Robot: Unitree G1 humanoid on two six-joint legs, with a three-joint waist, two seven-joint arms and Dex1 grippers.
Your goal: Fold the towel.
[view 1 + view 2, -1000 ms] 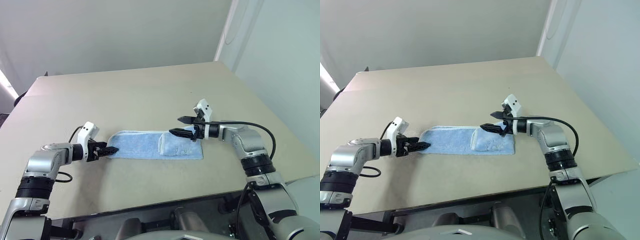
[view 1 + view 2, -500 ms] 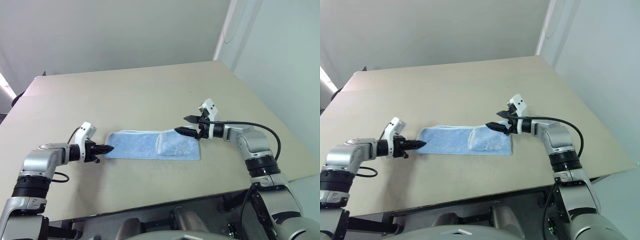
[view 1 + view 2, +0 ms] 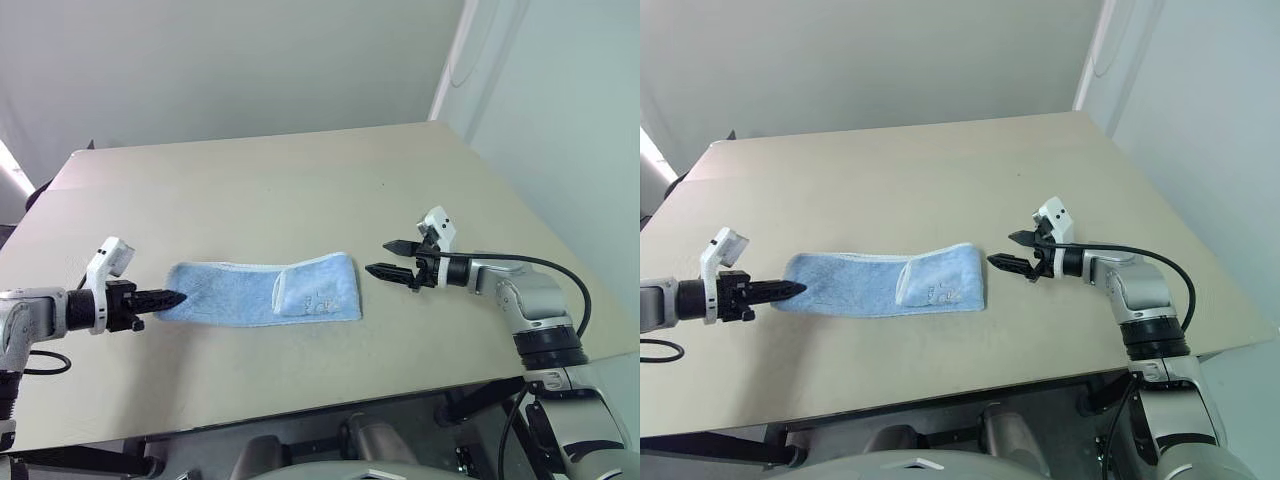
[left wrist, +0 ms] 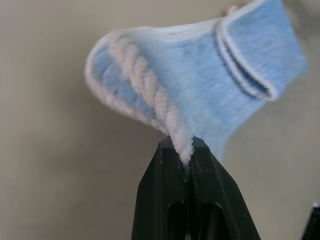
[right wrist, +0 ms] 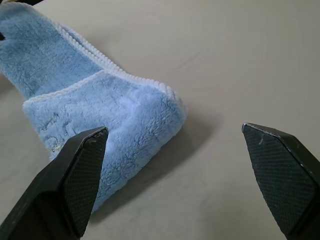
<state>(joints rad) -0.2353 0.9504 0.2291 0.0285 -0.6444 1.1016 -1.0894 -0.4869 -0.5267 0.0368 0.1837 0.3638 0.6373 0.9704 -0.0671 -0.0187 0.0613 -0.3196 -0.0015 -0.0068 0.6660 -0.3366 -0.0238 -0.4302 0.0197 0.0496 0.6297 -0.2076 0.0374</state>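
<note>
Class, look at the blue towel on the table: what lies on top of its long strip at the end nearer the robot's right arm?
A shorter flap of the same towel, folded back over the strip, its white edging showing. The part of the strip beneath the flap is covered and cannot be seen.

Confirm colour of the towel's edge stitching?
White, on the light blue terry towel; clearest in the left wrist view.

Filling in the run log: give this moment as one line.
left gripper: shut on towel end | right gripper: open, clear of towel | towel: partly folded on table
</note>
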